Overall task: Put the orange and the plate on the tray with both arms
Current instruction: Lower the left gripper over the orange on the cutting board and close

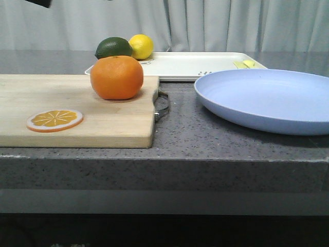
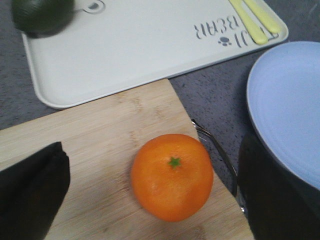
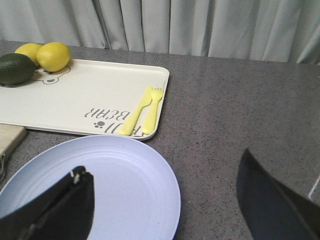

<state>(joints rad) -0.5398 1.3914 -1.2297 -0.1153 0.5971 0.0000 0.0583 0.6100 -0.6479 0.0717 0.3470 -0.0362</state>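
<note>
On the wooden cutting board (image 1: 77, 110) rests the orange (image 1: 116, 77), below the spread fingers of the left gripper (image 2: 150, 200), not yet grasped. Beside it on the counter lies the plate (image 1: 267, 100), under the right gripper (image 3: 165, 210) (fingers likewise apart). Behind both, the tray (image 1: 195, 64) holds neither; both placements remain.

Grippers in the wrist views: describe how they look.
The left gripper shows two black, matte, blocky fingers, wide and plain. The right gripper has the same black fingers, one with a small whitish scuff at its tip. No cables, sleeves or lettering are visible.
</note>
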